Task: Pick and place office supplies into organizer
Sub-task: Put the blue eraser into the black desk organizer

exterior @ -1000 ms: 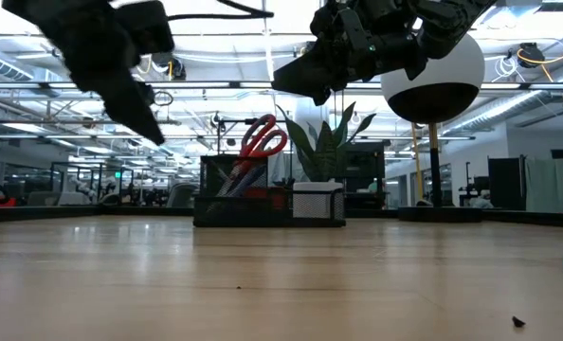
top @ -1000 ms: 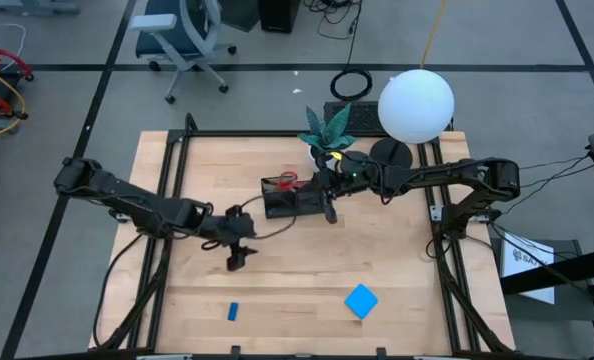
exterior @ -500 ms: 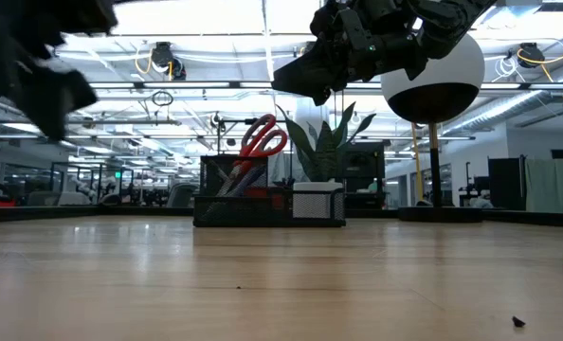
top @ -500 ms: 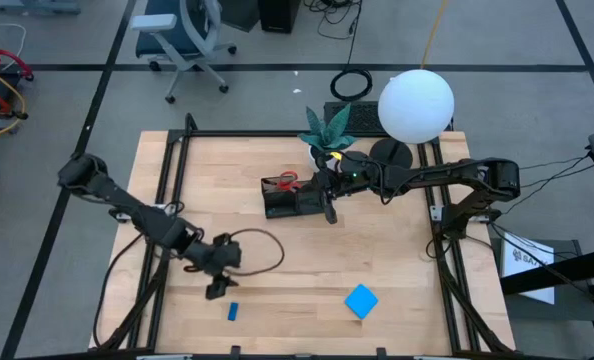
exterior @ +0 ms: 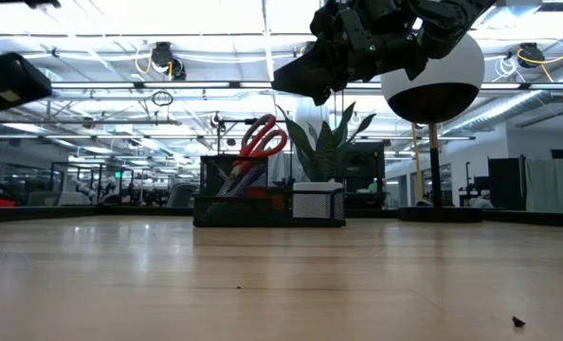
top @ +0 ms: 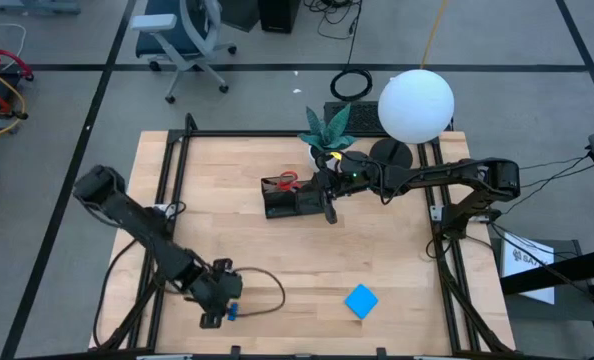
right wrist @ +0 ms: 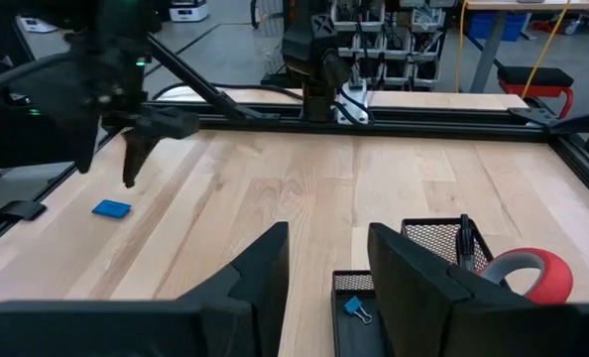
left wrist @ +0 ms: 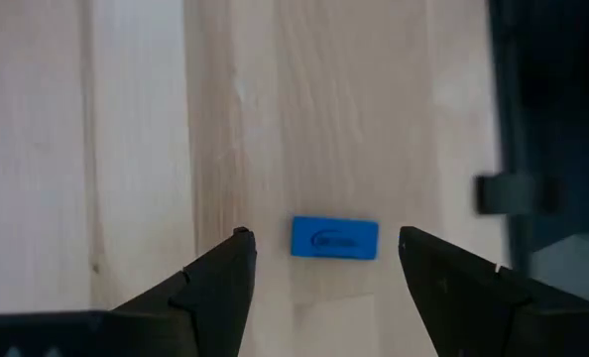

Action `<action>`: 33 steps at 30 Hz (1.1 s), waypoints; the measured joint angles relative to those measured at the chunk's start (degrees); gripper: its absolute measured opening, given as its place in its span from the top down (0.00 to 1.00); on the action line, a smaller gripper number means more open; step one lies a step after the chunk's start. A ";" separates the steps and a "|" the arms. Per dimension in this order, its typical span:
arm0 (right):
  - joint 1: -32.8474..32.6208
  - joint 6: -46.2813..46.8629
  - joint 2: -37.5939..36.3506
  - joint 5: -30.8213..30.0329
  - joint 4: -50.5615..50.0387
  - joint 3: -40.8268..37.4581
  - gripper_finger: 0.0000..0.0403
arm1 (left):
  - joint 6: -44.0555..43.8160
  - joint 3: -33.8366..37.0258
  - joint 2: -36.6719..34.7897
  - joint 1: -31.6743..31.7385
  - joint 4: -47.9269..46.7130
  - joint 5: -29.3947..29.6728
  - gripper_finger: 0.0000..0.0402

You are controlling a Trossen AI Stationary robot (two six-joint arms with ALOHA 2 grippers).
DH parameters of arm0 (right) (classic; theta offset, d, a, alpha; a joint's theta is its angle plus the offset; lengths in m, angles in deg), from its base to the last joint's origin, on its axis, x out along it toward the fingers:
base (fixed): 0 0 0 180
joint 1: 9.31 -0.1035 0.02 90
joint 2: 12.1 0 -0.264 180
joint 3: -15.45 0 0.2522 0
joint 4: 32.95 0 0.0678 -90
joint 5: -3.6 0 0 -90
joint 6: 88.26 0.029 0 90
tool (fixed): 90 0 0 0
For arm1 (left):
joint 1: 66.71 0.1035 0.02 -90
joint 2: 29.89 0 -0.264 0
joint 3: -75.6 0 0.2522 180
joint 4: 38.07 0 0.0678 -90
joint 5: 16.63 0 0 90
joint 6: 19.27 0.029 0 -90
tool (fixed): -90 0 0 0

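L gripper (left wrist: 319, 273) open, empty, hung over blue eraser (left wrist: 335, 239); eraser centred betw fingers, long axis spanning gap; R arm parked far off.

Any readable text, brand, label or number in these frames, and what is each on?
No text can be read with confidence in any view.
Blue eraser: a dark oval printed logo, too blurred to read.
White sheet on the floor to the right of the table: dark print, too small to read.
Organizer, scissors and blue pad: no marking visible.
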 joint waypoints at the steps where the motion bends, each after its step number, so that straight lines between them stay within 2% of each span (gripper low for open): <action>1: 0.00 0.01 0.00 -0.01 -0.02 0.00 0.68 | 0.90 -1.90 1.72 -0.36 -2.12 0.51 0.37; 5: -0.02 0.01 0.00 -0.05 -0.11 0.00 0.68 | 2.08 -8.66 7.83 -1.63 -11.67 2.52 0.37; 9: -0.02 0.01 0.00 -0.04 -0.50 0.00 0.68 | 2.09 -12.88 12.56 -2.91 -16.54 3.12 0.37; 17: -0.02 0.01 0.00 -0.10 -1.59 0.00 0.68 | -0.10 -16.30 15.97 -4.54 -16.53 2.44 0.37; 33: -0.02 0.02 0.00 -0.11 -1.70 0.01 0.68 | 2.87 -15.66 16.21 -5.58 -12.45 6.31 0.37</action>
